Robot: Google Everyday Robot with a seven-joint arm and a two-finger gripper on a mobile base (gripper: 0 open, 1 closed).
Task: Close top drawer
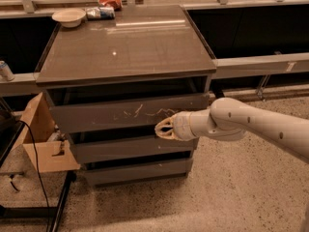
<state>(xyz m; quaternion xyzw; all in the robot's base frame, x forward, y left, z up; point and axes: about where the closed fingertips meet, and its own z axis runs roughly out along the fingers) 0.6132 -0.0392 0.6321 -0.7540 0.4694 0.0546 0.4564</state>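
Observation:
The top drawer [96, 116] is a wide grey wood-grain drawer with pale scratch marks on its flat front. It stands pulled out a little from the grey cabinet [125, 52], with a dark gap above it. My gripper [162, 128] is at the end of a white arm that reaches in from the right. It sits in front of the drawer front, just below the scratches and right of centre, pointing left.
Two unscratched drawer fronts [130, 149] lie below. A white bowl [68, 17], a can [99, 12] and a red packet [110, 2] sit at the back of the cabinet top. An open cardboard box [41, 139] and cables are at the left on the speckled floor.

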